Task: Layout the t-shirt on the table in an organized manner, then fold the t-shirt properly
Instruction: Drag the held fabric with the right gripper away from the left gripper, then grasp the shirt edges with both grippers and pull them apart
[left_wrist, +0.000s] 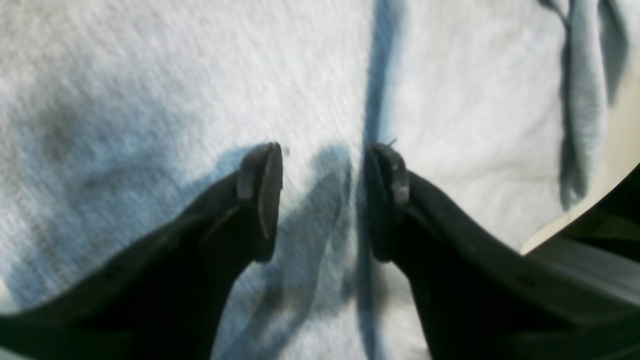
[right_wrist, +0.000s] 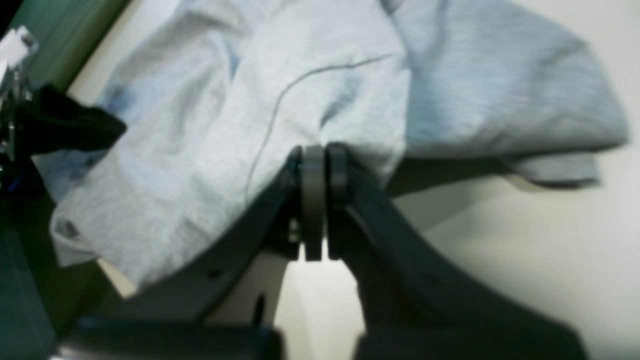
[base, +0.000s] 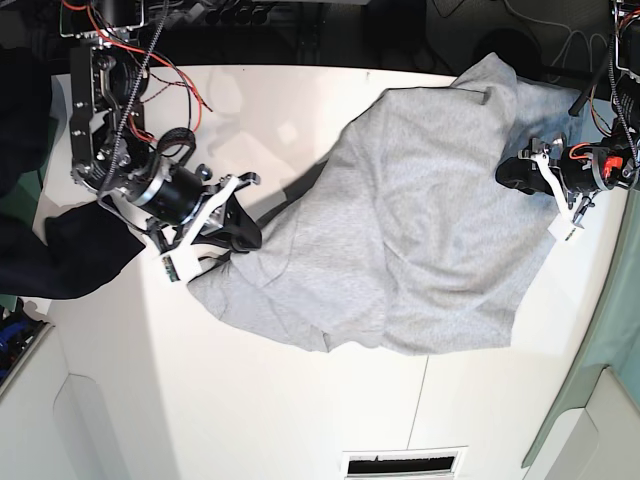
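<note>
Gripping a bunched fold at the shirt's edge, the right gripper (base: 238, 236) sits at the left of the base view, its jaws pressed together on the cloth. The right wrist view shows this closely: the gripper (right_wrist: 318, 170) has its two dark fingers closed flat against each other, grey fabric pinched at their tips, and the shirt (right_wrist: 320, 90) rising away from them in soft folds, with part of it lifted clear of the table (right_wrist: 525, 250) and casting a shadow beneath. A dark cloth (base: 70, 250) lies at the table's left edge, just beside the right arm.

Moving toward the middle, the shirt (base: 420, 230) spreads across the white table (base: 250, 400) as a wide, crumpled grey sheet, stretched on a slant from the right gripper up toward the far right corner. Its lower hem lies loose and wavy near the thin seam in the tabletop. No lettering shows on the upward side.

At the right, the left gripper (base: 530, 172) is over the shirt's upper right part. In the left wrist view the gripper (left_wrist: 322, 200) has its fingers partly open, with bare grey shirt (left_wrist: 175, 75) between them and nothing held; whether the tips touch the cloth I cannot tell. A creased ridge of fabric lies at that view's upper right, beside a strip of table (left_wrist: 620, 140).
</note>
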